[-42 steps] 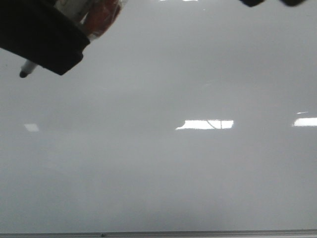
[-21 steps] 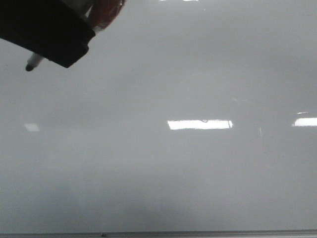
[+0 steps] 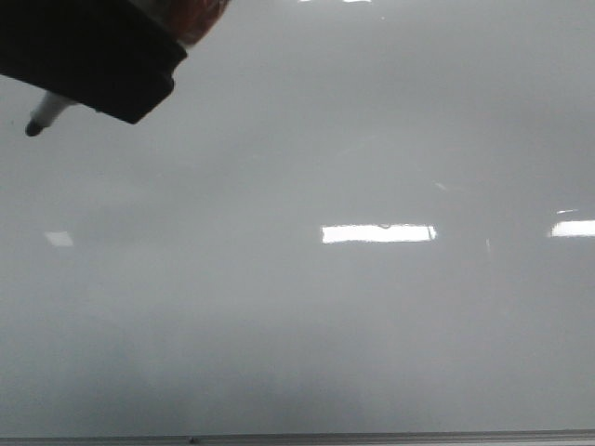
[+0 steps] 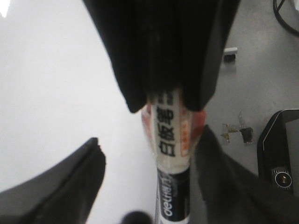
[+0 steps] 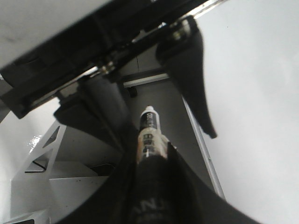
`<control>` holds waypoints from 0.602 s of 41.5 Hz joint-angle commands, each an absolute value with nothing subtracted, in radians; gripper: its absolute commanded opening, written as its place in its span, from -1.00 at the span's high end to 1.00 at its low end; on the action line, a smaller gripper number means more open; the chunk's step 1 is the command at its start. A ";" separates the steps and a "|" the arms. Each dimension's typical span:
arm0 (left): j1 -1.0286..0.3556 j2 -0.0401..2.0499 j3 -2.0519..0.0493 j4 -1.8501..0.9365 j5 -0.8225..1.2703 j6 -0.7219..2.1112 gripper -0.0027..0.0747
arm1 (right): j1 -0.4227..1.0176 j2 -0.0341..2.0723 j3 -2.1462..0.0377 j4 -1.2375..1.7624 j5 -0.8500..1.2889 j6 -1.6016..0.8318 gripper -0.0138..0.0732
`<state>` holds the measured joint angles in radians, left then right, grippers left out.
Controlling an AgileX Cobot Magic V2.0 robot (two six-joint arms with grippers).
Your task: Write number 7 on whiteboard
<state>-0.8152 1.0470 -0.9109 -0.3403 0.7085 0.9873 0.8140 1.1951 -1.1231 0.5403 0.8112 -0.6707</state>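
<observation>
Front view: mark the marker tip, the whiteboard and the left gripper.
marker tip [image 3: 33,128], front view, on its dark nib.
whiteboard [image 3: 307,334], front view, on bare glossy surface; no stroke visible on it.
left gripper [image 3: 88,65], front view, on its black body above the marker.

Front view looks closely down on the whiteboard [image 3: 307,307]; wrist views closely share a marker [image 4: 170,154].

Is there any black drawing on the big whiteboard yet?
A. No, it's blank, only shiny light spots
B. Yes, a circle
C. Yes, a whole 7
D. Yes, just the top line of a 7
A. In the front view the whiteboard shows no marker strokes, only bright light reflections, and the marker tip held by the left gripper sits near the upper left corner with no line beside it.
</observation>
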 commanded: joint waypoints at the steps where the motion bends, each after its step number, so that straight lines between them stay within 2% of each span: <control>1: -0.822 0.977 -0.946 -0.383 0.660 0.984 -0.44 | 0.778 1.176 -1.155 0.583 0.766 -0.683 0.84; 5: -0.822 0.854 -0.927 -0.401 0.679 0.984 -0.32 | 0.731 1.176 -1.155 0.583 0.766 -0.683 0.84; 7: -0.822 0.779 -0.896 -0.408 0.692 0.983 -0.11 | 0.717 1.176 -1.155 0.583 0.765 -0.683 0.84; 8: -0.822 0.745 -0.879 -0.408 0.706 0.978 0.04 | 0.713 1.176 -1.155 0.583 0.764 -0.683 0.84; 12: -0.822 0.628 -0.816 -0.415 0.784 0.953 0.99 | 0.713 1.176 -1.155 0.583 0.758 -0.683 0.84; 20: -0.822 0.563 -0.785 -0.446 0.792 0.885 0.98 | 0.713 1.177 -1.155 0.583 0.730 -0.681 0.84; 25: -0.822 0.563 -0.785 -0.446 0.791 0.885 0.98 | 0.680 1.217 -1.155 0.581 0.585 -0.521 0.82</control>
<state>-0.8152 0.5609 -0.7611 -0.4088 0.8563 0.8980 0.7060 1.2131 -1.1231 0.5461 0.7028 -0.5772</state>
